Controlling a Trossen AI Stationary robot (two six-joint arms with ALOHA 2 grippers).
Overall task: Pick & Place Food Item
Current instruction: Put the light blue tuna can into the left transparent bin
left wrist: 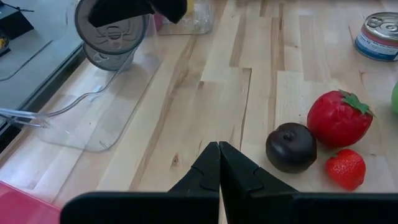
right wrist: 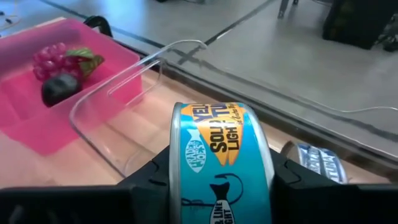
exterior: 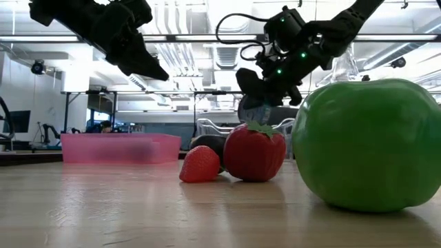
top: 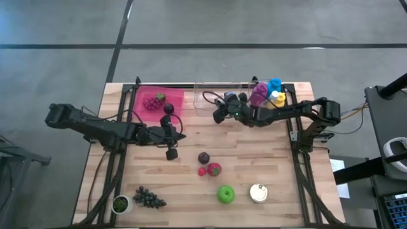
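Note:
My right gripper [top: 220, 114] is shut on a tuna can with a blue label [right wrist: 217, 155], held over the clear bin [top: 210, 92] at the table's far middle. The can also shows in the left wrist view [left wrist: 112, 34] and the low view [exterior: 256, 110]. My left gripper [left wrist: 219, 163] hangs shut and empty over the middle of the table [top: 183, 135]. Near it, a dark plum [left wrist: 291, 147], a strawberry and a red tomato-like fruit rest on the boards. My right gripper pinches the can between its two fingers [right wrist: 146, 180], one at each flat end [right wrist: 176, 168], with the labelled round wall facing back toward the wrist. The fingers reach in from the table's right, slanting a little downward. The can sits on its edge, lifted clear above the clear bin.
A pink tray [top: 159, 100] with red grapes and a dark fruit stands left of the clear bin. Coloured bottles [top: 267, 94] stand at the far right. A green apple [top: 226, 194], another can [top: 258, 192], dark grapes [top: 149, 199] and a small pot [top: 121, 204] lie near the front edge.

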